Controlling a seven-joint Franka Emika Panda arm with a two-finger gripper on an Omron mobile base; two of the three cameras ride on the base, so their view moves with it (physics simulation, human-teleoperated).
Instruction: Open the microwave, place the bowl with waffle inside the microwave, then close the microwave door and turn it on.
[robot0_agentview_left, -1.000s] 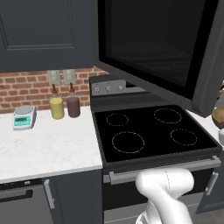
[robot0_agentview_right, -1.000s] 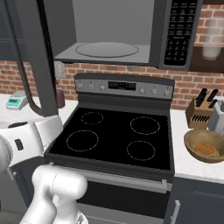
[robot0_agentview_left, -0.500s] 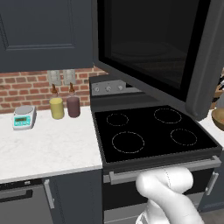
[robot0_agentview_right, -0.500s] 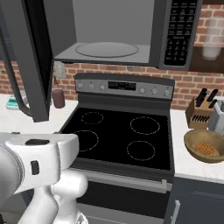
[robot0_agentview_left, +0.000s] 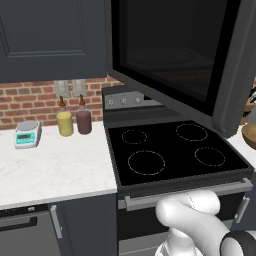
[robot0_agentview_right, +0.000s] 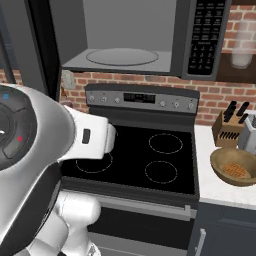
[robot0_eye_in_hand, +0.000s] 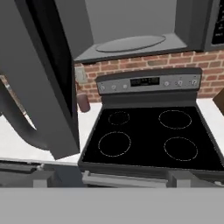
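From my left base camera, the door (robot0_agentview_left: 180, 55) hangs swung wide open over the stove (robot0_agentview_left: 175, 150), its black glass facing the room. On the white counter (robot0_agentview_left: 55, 170) to the left stand a small scale (robot0_agentview_left: 27, 134), a yellow jar (robot0_agentview_left: 64, 123) and a dark red jar (robot0_agentview_left: 83, 121) against the brick wall. A sliver of the bowl (robot0_agentview_left: 249, 135) peeks out at the right edge, behind the door's lower corner.

From my right base camera, the microwave (robot0_agentview_right: 145, 37) is open above the stove, its pale cavity showing the round glass plate (robot0_agentview_right: 122, 56), with the button panel (robot0_agentview_right: 205, 35) on the right. The bowl sits on the counter (robot0_agentview_right: 220, 187) right of the stove, well apart from the microwave, with the waffle (robot0_agentview_right: 235, 170) lying inside it. Behind it stand a knife block (robot0_agentview_right: 230, 127) and a toaster (robot0_agentview_right: 248, 134).

From my hand camera, my claw (robot0_eye_in_hand: 111, 180) is spread wide and grips nothing, its two fingertips (robot0_eye_in_hand: 41, 178) low in the picture, aimed across the stove front. The open door rises at the left, its curved handle (robot0_eye_in_hand: 19, 122) near me.
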